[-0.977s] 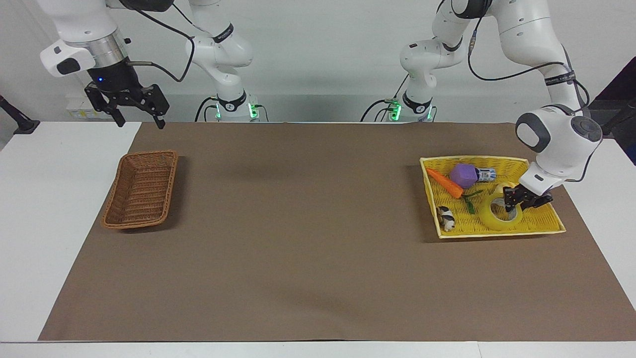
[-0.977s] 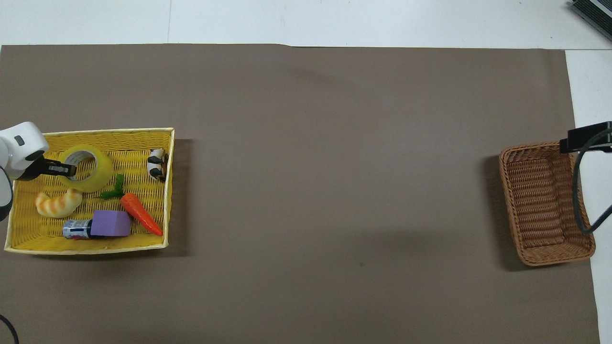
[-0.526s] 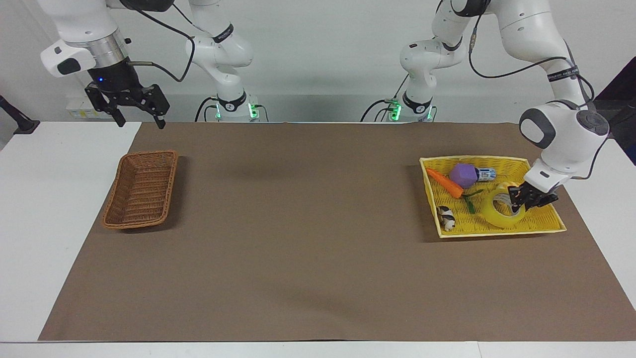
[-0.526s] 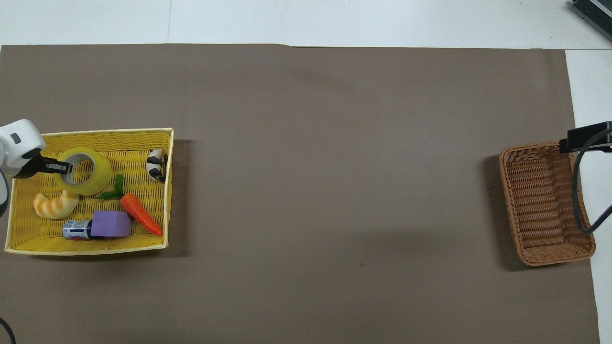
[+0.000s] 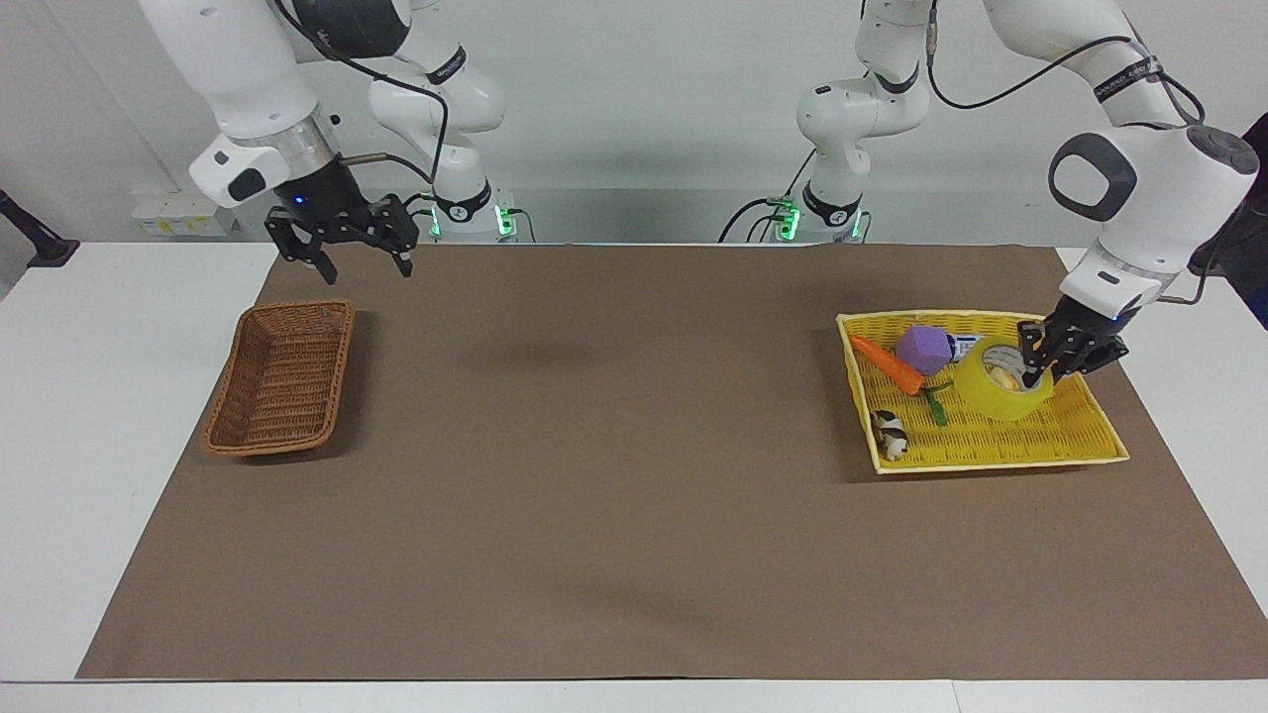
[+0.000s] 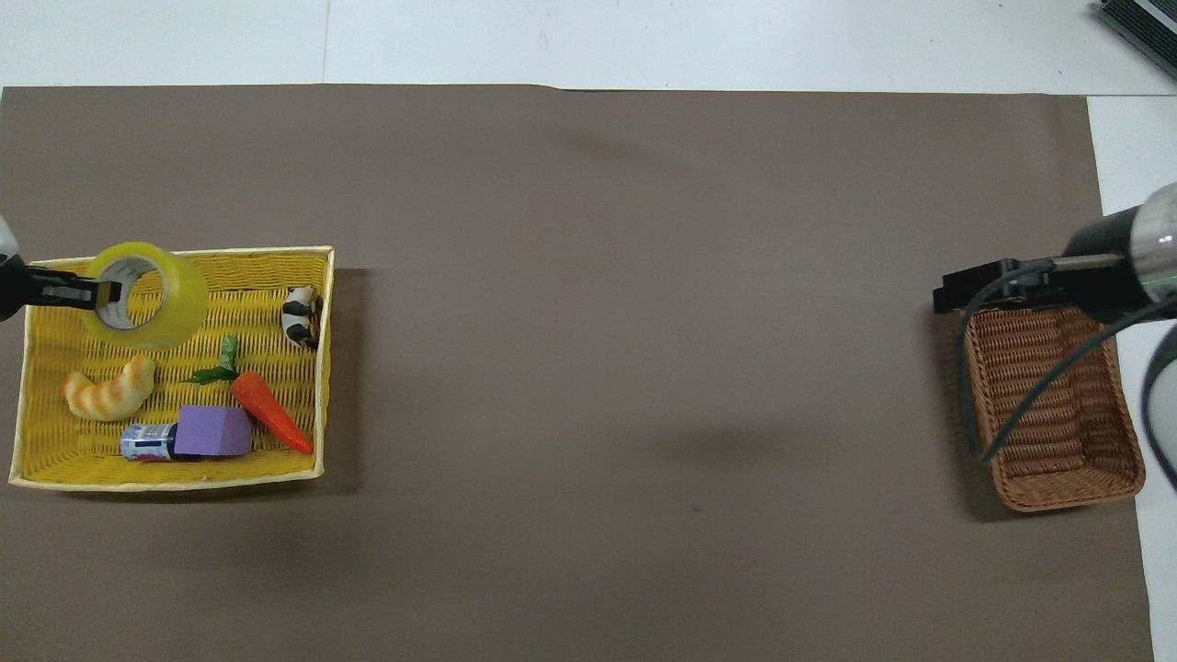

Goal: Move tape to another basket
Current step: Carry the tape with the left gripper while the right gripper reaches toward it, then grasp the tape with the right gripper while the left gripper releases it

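Note:
The tape [image 5: 1003, 393] [image 6: 152, 296], a glossy yellow roll with a pale core, hangs lifted above the yellow woven basket [image 5: 1080, 441] [image 6: 37, 441]. My left gripper [image 5: 1048, 368] [image 6: 103, 292] is shut on the roll's wall, one finger inside the core. The brown wicker basket [image 5: 280, 380] [image 6: 1048, 414] sits empty at the right arm's end of the table. My right gripper [image 5: 360, 263] [image 6: 975, 292] hangs open in the air by the wicker basket's edge that lies farthest from the robots, holding nothing.
In the yellow basket lie an orange carrot [image 6: 269, 413], a purple block [image 6: 213, 430], a small can [image 6: 147, 441], a croissant toy [image 6: 108, 391] and a black-and-white cow figure [image 6: 300, 315]. A brown mat [image 5: 614, 475] covers the table between the two baskets.
My left gripper has risen with the tape, lifting it off the yellow basket's floor. My right arm has swung toward the table's middle and lower, beside the wicker basket.

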`<state>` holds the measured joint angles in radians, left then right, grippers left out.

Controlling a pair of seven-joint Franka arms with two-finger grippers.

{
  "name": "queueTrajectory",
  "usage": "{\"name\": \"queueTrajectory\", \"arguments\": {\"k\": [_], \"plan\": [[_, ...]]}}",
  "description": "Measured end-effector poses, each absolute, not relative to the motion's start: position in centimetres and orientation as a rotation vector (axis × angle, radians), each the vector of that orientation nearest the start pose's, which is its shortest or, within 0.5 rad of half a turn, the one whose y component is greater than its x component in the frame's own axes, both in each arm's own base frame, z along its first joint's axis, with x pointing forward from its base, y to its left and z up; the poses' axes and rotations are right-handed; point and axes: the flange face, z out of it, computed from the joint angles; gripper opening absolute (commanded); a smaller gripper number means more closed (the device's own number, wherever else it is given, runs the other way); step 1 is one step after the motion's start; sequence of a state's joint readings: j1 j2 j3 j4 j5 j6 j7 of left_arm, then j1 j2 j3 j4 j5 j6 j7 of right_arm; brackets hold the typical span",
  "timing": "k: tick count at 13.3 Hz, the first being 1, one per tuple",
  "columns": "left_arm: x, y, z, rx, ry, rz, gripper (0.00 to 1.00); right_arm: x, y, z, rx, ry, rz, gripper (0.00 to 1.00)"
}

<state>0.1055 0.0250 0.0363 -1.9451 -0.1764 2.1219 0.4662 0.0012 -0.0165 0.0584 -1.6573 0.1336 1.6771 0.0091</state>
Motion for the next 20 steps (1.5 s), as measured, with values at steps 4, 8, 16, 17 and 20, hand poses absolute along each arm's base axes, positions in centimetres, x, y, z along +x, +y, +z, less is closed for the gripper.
{"name": "queueTrajectory", "arguments": {"k": [4, 8, 16, 17, 20], "plan": [[57.1, -0.2, 47.7, -3.289, 0.349, -0.255, 0.00, 56.8, 9.5, 53.5, -2.808, -0.043, 0.046, 1.00], [56.2, -9.7, 47.4, -3.324, 0.300, -0.191, 0.00, 59.1, 15.4, 47.4, -2.638, 0.014, 0.060, 1.00], [50.9, -27.0, 42.0, -3.367, 0.153, -0.167, 0.00, 59.5, 29.1, 41.9, -2.328, 0.257, -0.082, 1.00], [50.5, -28.0, 41.8, -3.379, 0.131, -0.181, 0.00, 59.3, 30.1, 41.9, -2.324, 0.251, -0.082, 1.00], [51.1, -28.8, 42.1, -3.430, 0.055, -0.282, 0.00, 59.0, 30.6, 40.7, -2.339, 0.220, -0.070, 1.00]]}}
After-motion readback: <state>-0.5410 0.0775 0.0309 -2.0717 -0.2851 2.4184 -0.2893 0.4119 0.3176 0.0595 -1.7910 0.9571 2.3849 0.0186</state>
